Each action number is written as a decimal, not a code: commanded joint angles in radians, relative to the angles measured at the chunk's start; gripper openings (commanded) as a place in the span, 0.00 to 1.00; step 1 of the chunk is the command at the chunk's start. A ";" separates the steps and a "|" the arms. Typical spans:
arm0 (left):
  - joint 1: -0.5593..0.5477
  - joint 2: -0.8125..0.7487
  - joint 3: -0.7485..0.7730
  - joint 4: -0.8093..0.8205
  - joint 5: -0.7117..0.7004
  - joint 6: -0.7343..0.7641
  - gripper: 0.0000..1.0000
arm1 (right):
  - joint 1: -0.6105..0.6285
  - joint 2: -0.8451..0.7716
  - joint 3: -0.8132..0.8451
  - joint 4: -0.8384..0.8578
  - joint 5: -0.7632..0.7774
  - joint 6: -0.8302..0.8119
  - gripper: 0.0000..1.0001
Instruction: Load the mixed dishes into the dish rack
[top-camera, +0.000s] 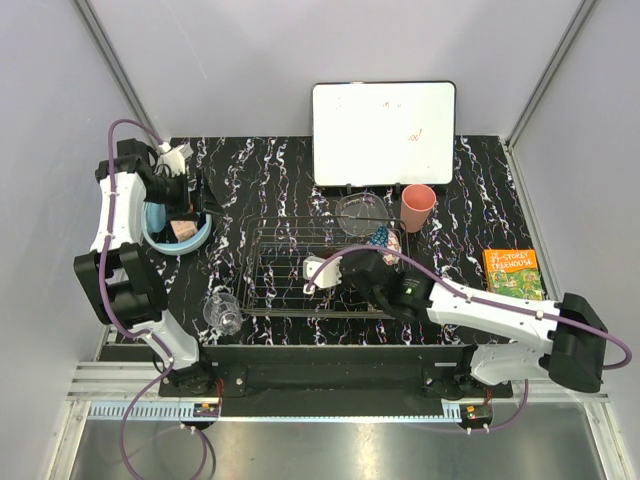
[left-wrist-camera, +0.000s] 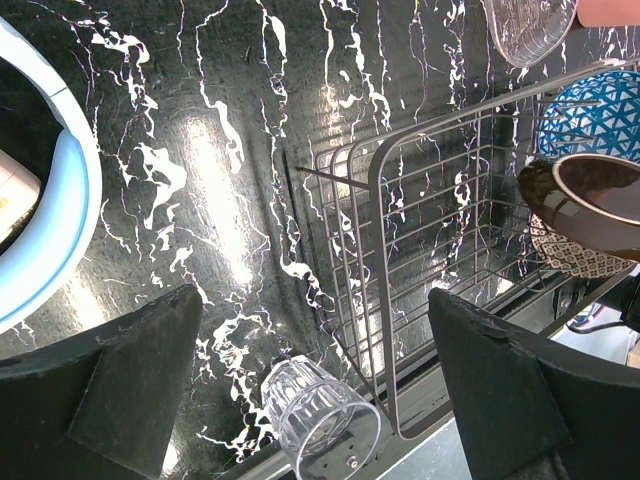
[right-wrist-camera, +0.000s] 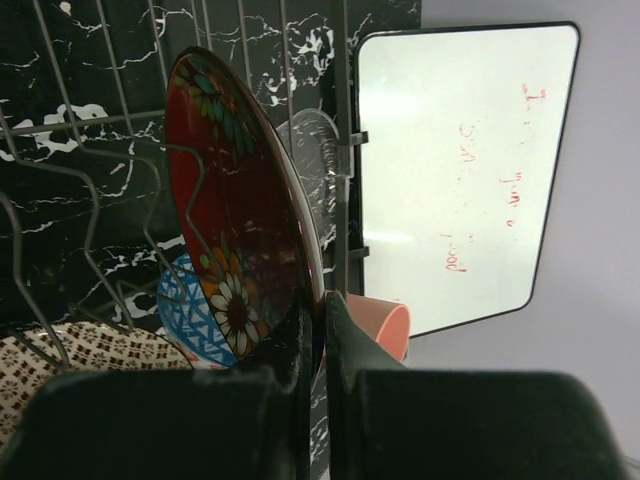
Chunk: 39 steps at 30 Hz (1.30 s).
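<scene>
1. The right gripper (right-wrist-camera: 322, 318) pinches the thin rim of the red lacquer bowl (right-wrist-camera: 235, 220), with one finger on each side.
2. The bowl stands on its edge in the right part of the dish rack (top-camera: 300, 270). It is shiny, with painted flowers.
3. The left gripper (left-wrist-camera: 312, 300) has its fingers spread wide and holds nothing. It hangs at the far left, over a light blue dish (top-camera: 160, 235).
4. The blue patterned bowl (right-wrist-camera: 190, 310) and the beige lattice-patterned bowl (right-wrist-camera: 90, 360) sit just beside the red bowl.
5. The clear glass bowl (top-camera: 360, 212) and the pink plastic cup (top-camera: 418, 207) stand on the black marble table (top-camera: 250, 175), by the rack's far right corner.
6. The small clear glass (top-camera: 222, 312) has ribbed sides and stands off the rack's near left corner.
7. The rack's left half shows only thin chrome wires.
</scene>
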 joint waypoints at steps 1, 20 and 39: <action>0.006 0.001 0.013 0.028 0.040 -0.010 0.99 | 0.007 0.045 0.005 0.050 -0.019 0.080 0.00; 0.007 -0.002 0.007 0.026 0.035 0.001 0.99 | 0.006 0.041 -0.005 0.075 0.072 0.252 0.52; 0.009 -0.014 0.037 0.003 -0.002 0.013 0.99 | -0.226 0.073 0.360 -0.074 0.072 0.562 1.00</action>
